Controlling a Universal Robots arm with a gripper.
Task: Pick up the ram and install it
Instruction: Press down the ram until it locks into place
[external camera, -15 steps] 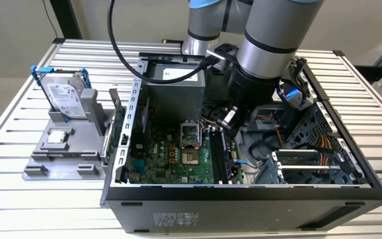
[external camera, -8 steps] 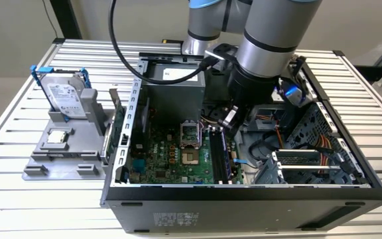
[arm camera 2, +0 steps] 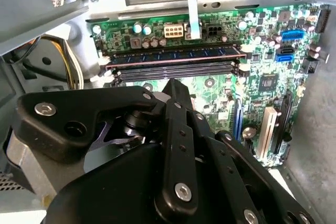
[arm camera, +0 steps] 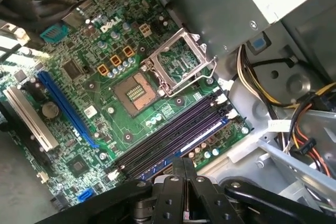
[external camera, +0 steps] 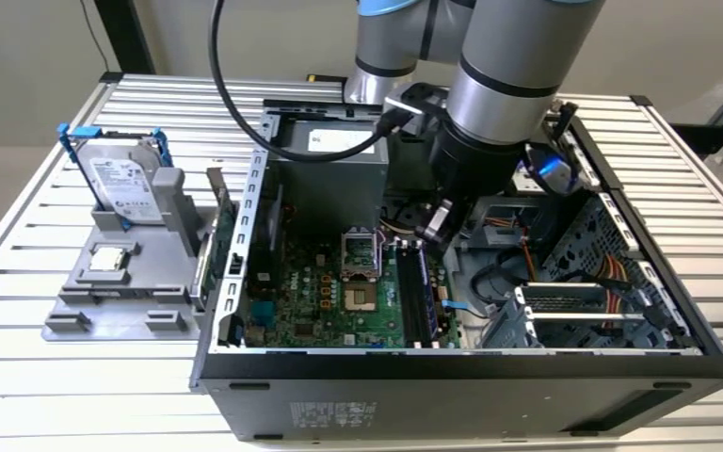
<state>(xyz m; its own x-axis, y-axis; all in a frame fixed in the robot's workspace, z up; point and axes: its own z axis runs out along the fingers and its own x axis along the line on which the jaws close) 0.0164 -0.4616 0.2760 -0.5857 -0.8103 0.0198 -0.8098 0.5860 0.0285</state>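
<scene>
The work surface is a table of silver ribbed aluminium slats, with pale wall behind it and a dark upright post at the far corner on the exterior view's left. An open computer case lies on this table with its side panel off, and it serves as the landmark here.

Inside the case lies the green motherboard, its processor socket open and bare. The grey power supply sits at the far end of the case, and bundled yellow and orange cables run along the case floor beside the board.

Outside the case, toward the exterior view's left, stands a grey parts holder carrying a silver hard drive in a blue frame, upright, and a small square processor chip lying flat.

The ram sits in the black memory slots inside the case, lying level along the slot, with white latches at both ends.

The arm reaches down into the case from above. The gripper hangs just above the memory slots, fingers pressed together and holding nothing, with its tips close to the seated stick.
</scene>
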